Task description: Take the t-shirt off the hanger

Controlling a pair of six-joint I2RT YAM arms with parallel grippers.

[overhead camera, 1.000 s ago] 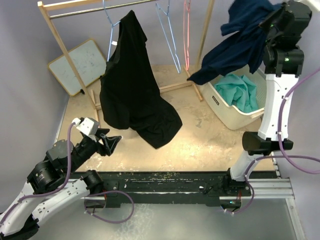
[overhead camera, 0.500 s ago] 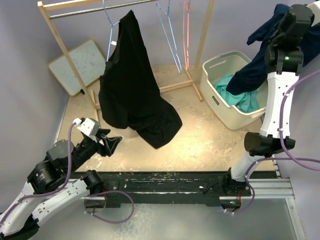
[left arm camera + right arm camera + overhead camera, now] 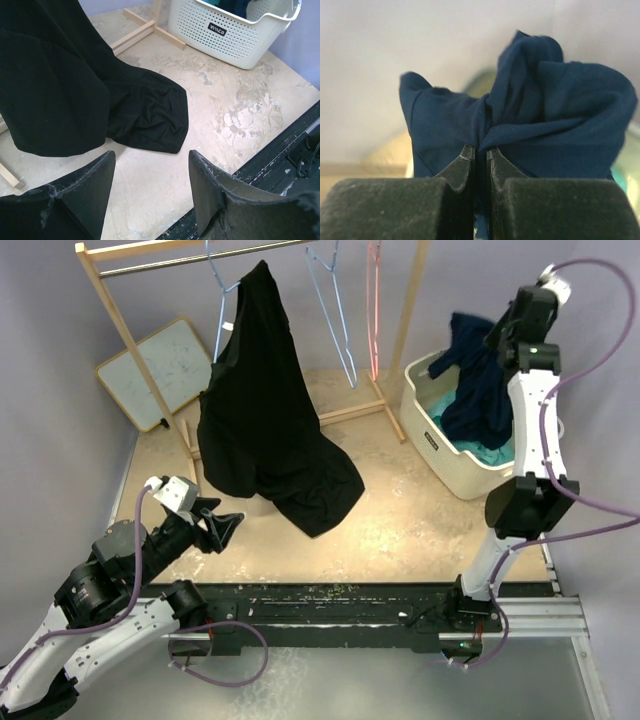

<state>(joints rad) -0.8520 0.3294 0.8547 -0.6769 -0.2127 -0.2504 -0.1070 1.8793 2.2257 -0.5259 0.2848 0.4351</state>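
A navy t-shirt (image 3: 478, 380) hangs bunched from my right gripper (image 3: 500, 335), which is shut on its fabric (image 3: 530, 115); its lower part droops into the white laundry basket (image 3: 440, 455). A black t-shirt (image 3: 262, 410) hangs on a blue hanger (image 3: 222, 295) from the wooden rack (image 3: 115, 310), its hem pooled on the floor; it also shows in the left wrist view (image 3: 75, 85). My left gripper (image 3: 225, 527) is open and empty, well above the floor, in front of and left of the black shirt's hem.
A second empty blue hanger (image 3: 335, 310) and a pink hanger (image 3: 373, 300) hang on the rack. A teal garment (image 3: 500, 448) lies in the basket. A whiteboard (image 3: 155, 370) leans at the back left. The basket also shows in the left wrist view (image 3: 235, 37).
My right arm has swung the navy t-shirt down and left, from high at the right to over the basket, where it now droops in. The left arm has not moved.
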